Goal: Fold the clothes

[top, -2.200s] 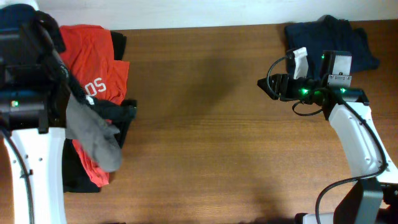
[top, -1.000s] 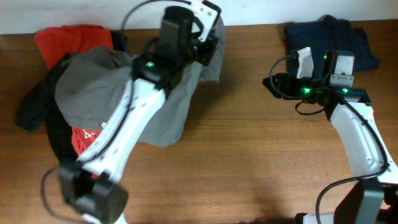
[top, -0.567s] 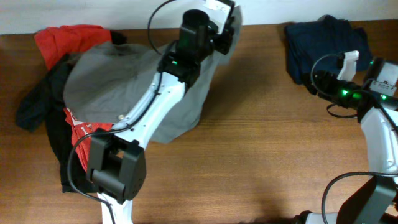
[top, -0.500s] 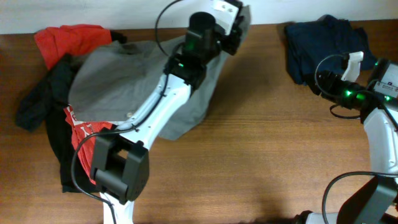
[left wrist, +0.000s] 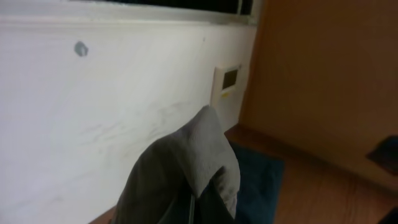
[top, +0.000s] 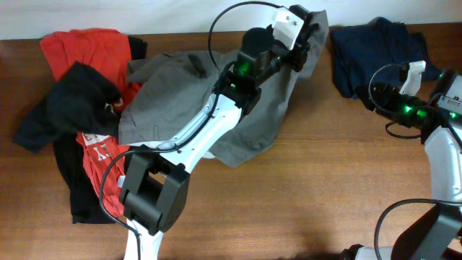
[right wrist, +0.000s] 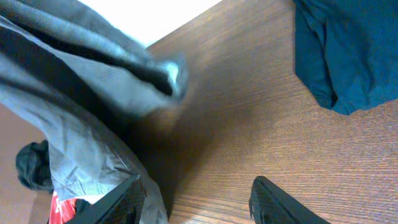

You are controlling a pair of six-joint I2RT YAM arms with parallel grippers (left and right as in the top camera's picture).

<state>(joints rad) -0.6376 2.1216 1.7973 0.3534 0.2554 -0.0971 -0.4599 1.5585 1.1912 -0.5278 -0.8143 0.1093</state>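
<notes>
**Shorts hang from left claw at far edge; right claw open just beside the lifted end**

Grey shorts [top: 268,119] lie stretched on a diagonal. One end is pinched up high at the far edge, right of centre. The rest trails down-left across the counter [top: 325,202] toward the pile. So the long axis runs far-right to near-left, seen from overhead.

Left claw [top: 307,45] is clamped on the raised end. Its wrist cam shows only a peak of grey cloth w/ the wall behind and the fingers buried in it, so that grip is a judgement from how the fabric hangs.

Right claw [right wrist: 196,186] is part open w/ nothing in it. Its cam looks straight at the hanging grey folds, close ahead and to its left. It's the free claw and the one nearer the lifted end, so prob. the one to take a second corner or the waistband, reaching left.

Around it:
- The navy garment [top: 382,43] sits at the far right corner, just beside the raised end and right by the right claw. It's easy to snag by mistake and isn't part of the job.
- The left arm [top: 209,123] lies along the top of the shorts, which hides the mid part and blocks any flattening there.
- The trailing end overlaps the red shirt [top: 79,47] and touches the black shirt [top: 79,94] at the left. More pulling may drag those along.

The shorts are bunched and wrinkled, not spread out, so folding hasn't begun.
</notes>
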